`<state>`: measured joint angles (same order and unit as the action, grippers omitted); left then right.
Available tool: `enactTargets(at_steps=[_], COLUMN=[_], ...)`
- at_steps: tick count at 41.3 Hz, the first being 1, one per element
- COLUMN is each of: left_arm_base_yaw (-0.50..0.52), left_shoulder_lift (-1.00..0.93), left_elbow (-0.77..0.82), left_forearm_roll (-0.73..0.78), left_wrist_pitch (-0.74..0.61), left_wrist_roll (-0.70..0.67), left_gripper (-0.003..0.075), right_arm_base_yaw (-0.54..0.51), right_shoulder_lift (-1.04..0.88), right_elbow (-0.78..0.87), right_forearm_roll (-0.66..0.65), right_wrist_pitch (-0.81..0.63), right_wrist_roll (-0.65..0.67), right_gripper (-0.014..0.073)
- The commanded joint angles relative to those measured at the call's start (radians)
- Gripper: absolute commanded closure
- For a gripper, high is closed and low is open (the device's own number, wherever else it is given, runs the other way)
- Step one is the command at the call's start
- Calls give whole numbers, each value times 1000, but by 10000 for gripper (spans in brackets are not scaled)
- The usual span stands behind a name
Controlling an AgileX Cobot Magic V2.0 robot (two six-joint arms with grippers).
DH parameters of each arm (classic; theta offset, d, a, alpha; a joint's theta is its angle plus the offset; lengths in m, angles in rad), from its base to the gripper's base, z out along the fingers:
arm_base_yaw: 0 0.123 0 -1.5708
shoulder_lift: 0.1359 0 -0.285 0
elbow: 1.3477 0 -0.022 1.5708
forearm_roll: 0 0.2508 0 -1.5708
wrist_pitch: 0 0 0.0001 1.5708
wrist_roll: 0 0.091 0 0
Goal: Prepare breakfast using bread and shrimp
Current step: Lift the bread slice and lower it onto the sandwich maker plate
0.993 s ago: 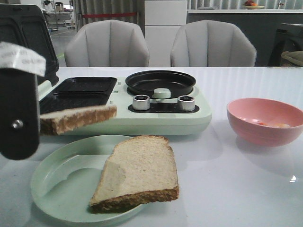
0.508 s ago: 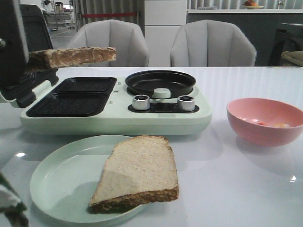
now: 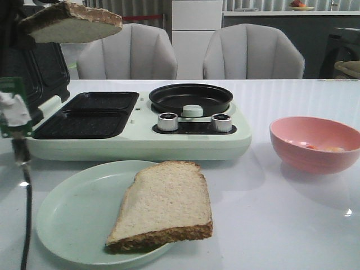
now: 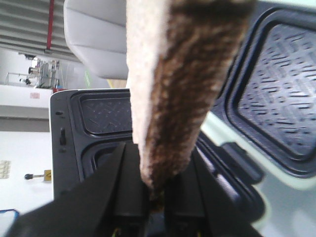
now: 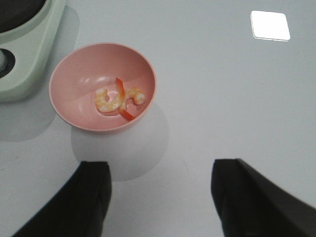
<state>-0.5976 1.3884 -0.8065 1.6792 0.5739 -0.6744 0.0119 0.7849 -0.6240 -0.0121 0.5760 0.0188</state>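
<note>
- While one slice of bread (image 3: 70, 22) hung high over the left rear of the table (image 3: 292, 214), your left claw (image 4: 155, 197) was clamped on its crust end; the front view showed the slice nearly level, above the raised dark lid (image 3: 39, 62) of the breakfast maker (image 3: 140, 140).
- In the left wrist view you saw that held slice (image 4: 182, 74) edge-on, brown crust toward the camera, with the dark fingers (image 4: 123, 197) pressed against either side of its lower end.
- The second slice (image 3: 163, 205) lay flat on the pale green plate (image 3: 73, 219) at the front of the table, its crust edge reaching the plate's near rim.
- The shrimp (image 5: 118, 98) lay in the bottom of the pink bowl (image 5: 74, 79), curled, orange and whitish; in the front view it showed only as small orange bits (image 3: 320, 148) inside the bowl (image 3: 315, 157), which stood to the right of the breakfast maker.
- Your right claw (image 5: 160, 197) hung above the table near the bowl with its fingers (image 5: 74, 202) spread wide apart and nothing between them.
- Behind the plate, the breakfast maker held two dark sandwich trays (image 3: 90, 115) on its left, a round black pan (image 3: 191, 97) on its right, and two silver knobs (image 3: 167, 121) in front of the pan.
</note>
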Motion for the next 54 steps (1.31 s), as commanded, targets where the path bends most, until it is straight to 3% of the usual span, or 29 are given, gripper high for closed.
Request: enactTargets(at_steps=[1,14,29,54], left_arm_base_yaw=[26,94,159,205], left_shoulder_lift=[56,321,499,571], left_elbow=[-98,-312,-494,-531], left_forearm_roll=[39,39,39,39], left_wrist_pitch=[20,12,-20,-63], left_wrist_roll=[55,114,127,127], left_gripper=[619,619,619,615], right_arm_base_yaw=[-4,-4,-4,-4], right_shoulder_lift=[0,0,0,0], right_elbow=[-36,-36,-36,-36], right_forearm_roll=[-8,-8,-8,-8], right_wrist_pitch=[-64,-64,-64,-64], right_wrist_roll=[-4,-4,-4,-4], right_gripper=[45,45,45,45])
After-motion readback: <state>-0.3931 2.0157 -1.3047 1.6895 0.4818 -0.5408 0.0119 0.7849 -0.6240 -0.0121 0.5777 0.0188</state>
